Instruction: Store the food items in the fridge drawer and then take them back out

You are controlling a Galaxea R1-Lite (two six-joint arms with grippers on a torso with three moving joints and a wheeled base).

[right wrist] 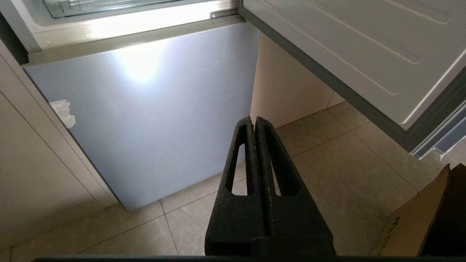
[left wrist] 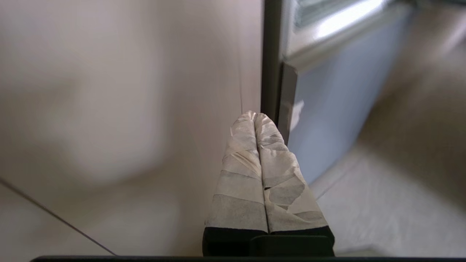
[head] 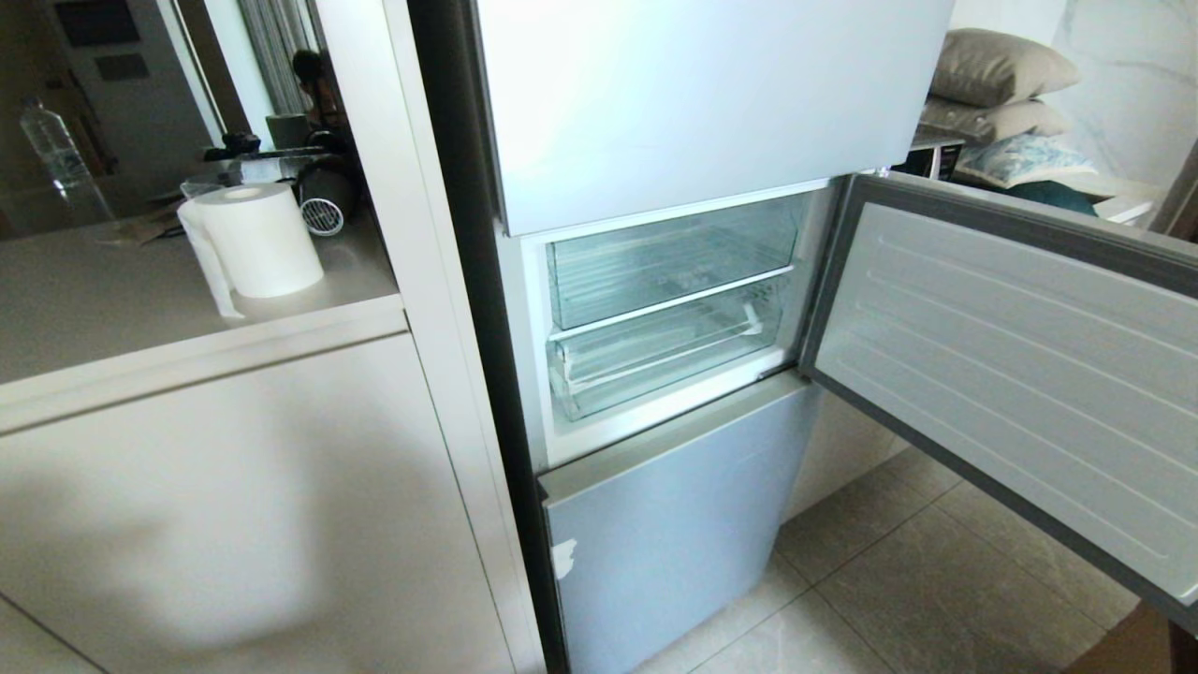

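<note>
- Left gripper: taped fingers pressed together, nothing held, low beside the cabinet panel.
- Right gripper: black fingers closed, empty, above the floor tiles before the lower freezer door.
- Fridge drawer: lower of two clear drawers, pushed in, middle door swung open. Judged rigid, light, slick plastic; best taken at the thick front lip.
- Food items: none visible; location cannot be told.
</note>
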